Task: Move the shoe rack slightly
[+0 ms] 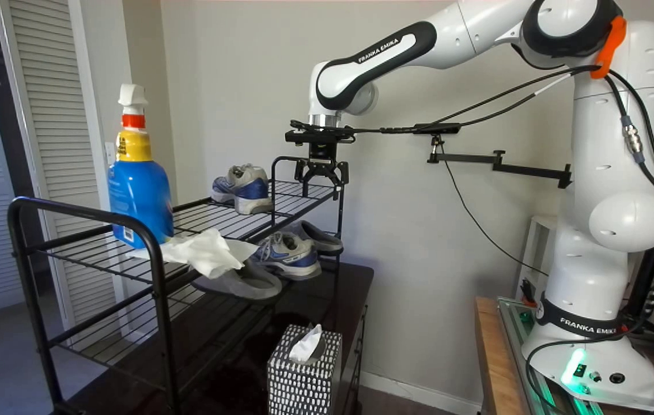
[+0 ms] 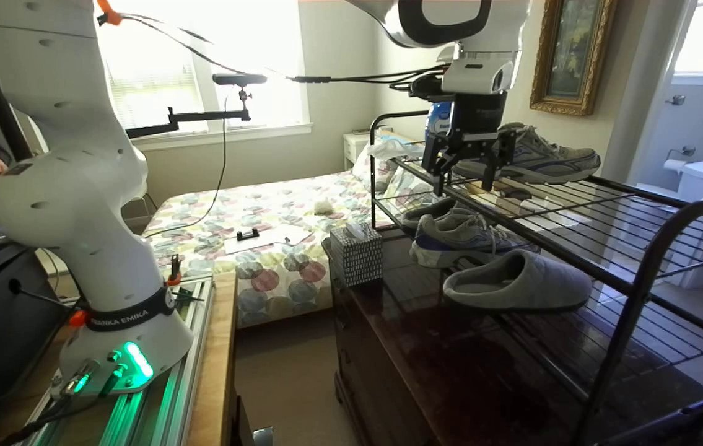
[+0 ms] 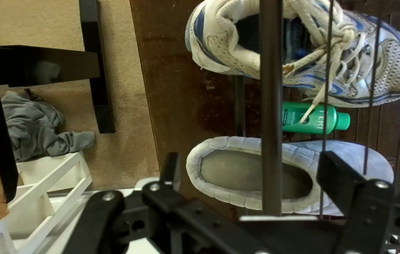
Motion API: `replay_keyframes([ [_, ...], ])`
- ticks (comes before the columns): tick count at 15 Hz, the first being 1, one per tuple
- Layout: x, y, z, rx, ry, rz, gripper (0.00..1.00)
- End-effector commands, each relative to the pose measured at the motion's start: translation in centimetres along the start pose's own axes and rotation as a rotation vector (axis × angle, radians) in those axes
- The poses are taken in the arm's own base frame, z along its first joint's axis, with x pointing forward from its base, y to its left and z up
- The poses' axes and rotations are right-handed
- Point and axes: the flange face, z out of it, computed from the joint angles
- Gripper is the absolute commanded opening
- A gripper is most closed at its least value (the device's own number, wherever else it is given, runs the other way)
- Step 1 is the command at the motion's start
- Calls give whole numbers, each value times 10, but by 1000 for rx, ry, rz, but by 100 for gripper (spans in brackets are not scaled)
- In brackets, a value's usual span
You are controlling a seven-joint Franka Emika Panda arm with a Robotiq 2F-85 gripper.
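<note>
Hanging from the white robot arm, the black gripper points down over the shoe rack, at the edge of its top shelf. Its jaws are spread wide; in the wrist view the shelf's long dark rail runs between the fingers, though I cannot tell whether they touch it. The shoe rack, black tubing with wire shelves, stands on a dark wooden dresser. Its top shelf holds an upright blue spray bottle, crumpled white paper just beside it, and a grey-and-blue sneaker. Below, another sneaker sits between two grey slippers. In the wrist view, a green bottle lies between a sneaker and a slipper. A patterned tissue box stands on the dresser.
</note>
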Motion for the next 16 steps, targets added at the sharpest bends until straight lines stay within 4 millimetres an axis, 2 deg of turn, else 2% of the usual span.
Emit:
replay_keyframes([
  [1,0,0,-1,-1,0,0,100],
  [5,0,0,-1,-1,0,-1,100],
  [16,3,-20,13,34,71,-25,100],
])
